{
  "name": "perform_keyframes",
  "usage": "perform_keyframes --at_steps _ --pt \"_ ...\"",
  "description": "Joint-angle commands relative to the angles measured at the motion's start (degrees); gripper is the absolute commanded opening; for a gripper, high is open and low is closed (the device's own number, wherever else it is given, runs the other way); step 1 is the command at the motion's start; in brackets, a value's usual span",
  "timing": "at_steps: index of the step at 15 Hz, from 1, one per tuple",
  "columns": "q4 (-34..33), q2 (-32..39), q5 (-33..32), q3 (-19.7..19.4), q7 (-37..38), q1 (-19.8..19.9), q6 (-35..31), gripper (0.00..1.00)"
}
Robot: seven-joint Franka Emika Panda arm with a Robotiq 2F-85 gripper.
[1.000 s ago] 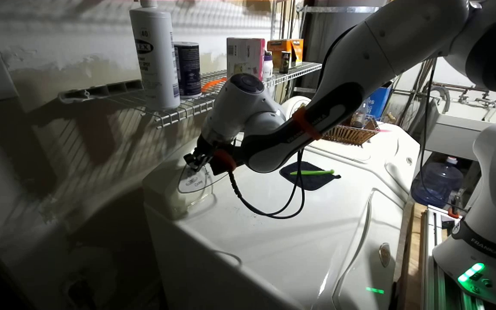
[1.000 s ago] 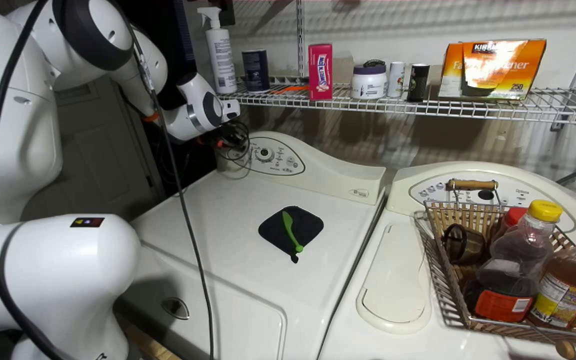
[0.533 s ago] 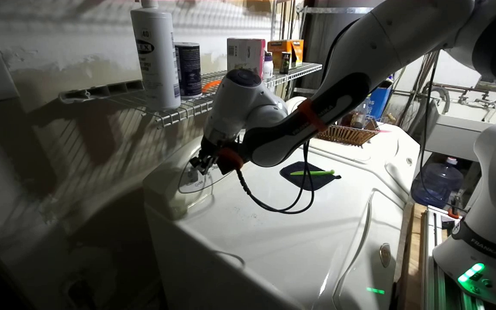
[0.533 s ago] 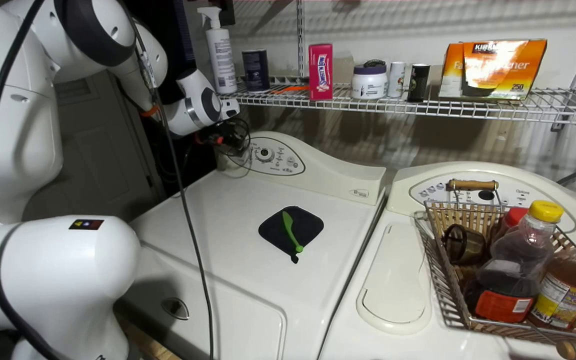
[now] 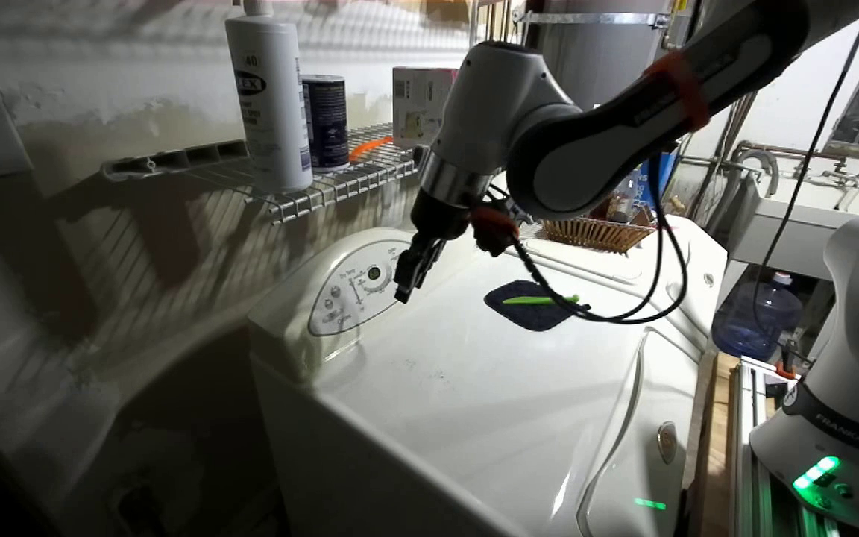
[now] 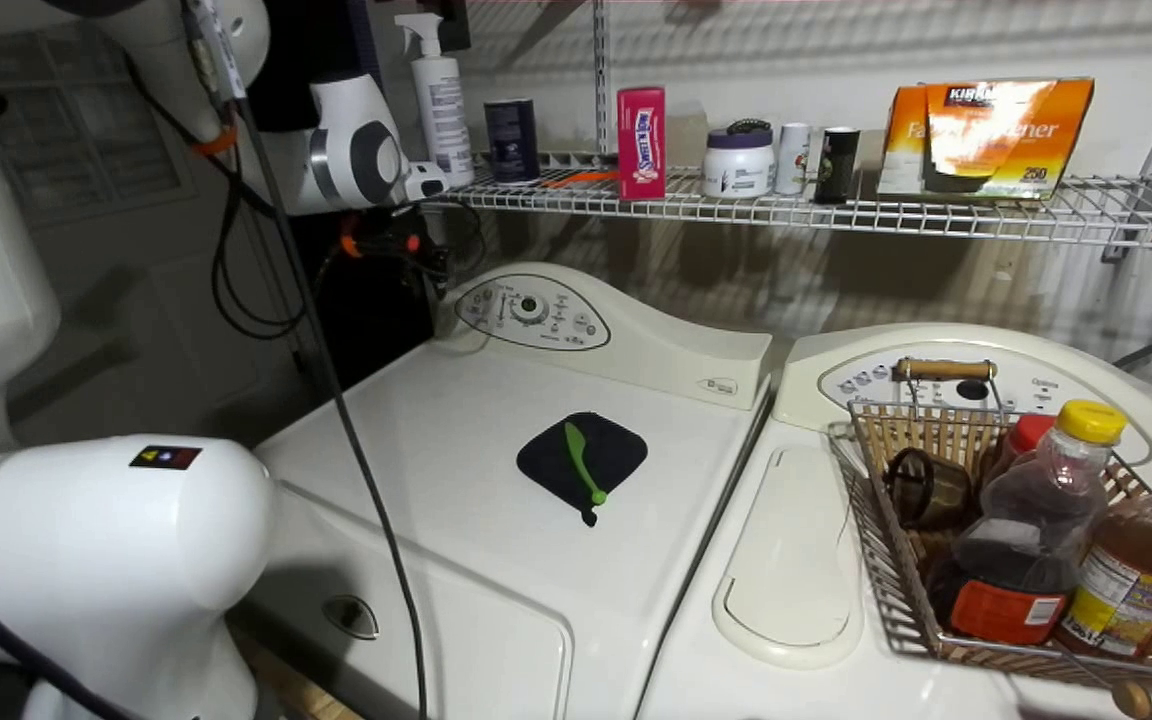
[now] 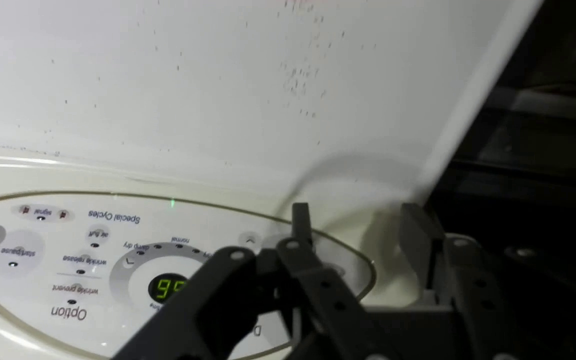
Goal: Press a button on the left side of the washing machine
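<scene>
At the left, a white jointed robot arm (image 6: 346,105) with dark round caps is leaning over the scene, and its thin black cable (image 5: 608,321) is hanging in a slack loop, probably so the wrist can turn without tugging. The black metal two-fingered gripper (image 7: 356,215) is hovering on the near side of the oval, grey-outlined control panel (image 6: 536,335), seemingly apart from it and angling down toward the panel's left end. Its fingers (image 7: 301,220) are standing wide apart with nothing between them; I am judging that a narrower tip would be suiting a single button better. The small round grey buttons (image 5: 335,291) at that end are likely explaining this position. No touch is showing, and nothing is telling whether the press is done.

Beneath and to the right, the large glossy white washing machine (image 6: 456,420) is filling the left and middle of the scene, its panel rising along the far edge.

Farther right, a black diamond-shaped cloth pad (image 6: 551,458) is lying flat on the machine's top, perhaps shielding it from the green plastic knife-shaped tool (image 6: 577,450) resting there. At the right end, a brown slatted basket (image 5: 597,235) is sitting on a second glossy white machine (image 6: 786,560), gathering its capped plastic bottles (image 6: 1006,605) so they are not tipping.
</scene>
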State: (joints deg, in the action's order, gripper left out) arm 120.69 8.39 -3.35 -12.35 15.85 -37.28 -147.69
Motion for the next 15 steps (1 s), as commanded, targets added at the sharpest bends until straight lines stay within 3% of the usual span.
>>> perform_keyframes --at_steps 1,3,7,8,15 --pt "9.1 -13.6 3.8 10.2 -5.9 8.6 13.5 0.81" --pt "10.0 -17.8 5.2 14.9 -4.9 12.8 23.2 0.96" --pt "10.2 -24.9 13.8 18.3 -13.4 16.7 36.1 1.0" --pt "8.3 -21.1 10.3 20.3 -9.3 18.0 33.3 1.0" --pt "9.6 -24.3 12.7 20.5 -12.4 18.7 36.0 1.0"
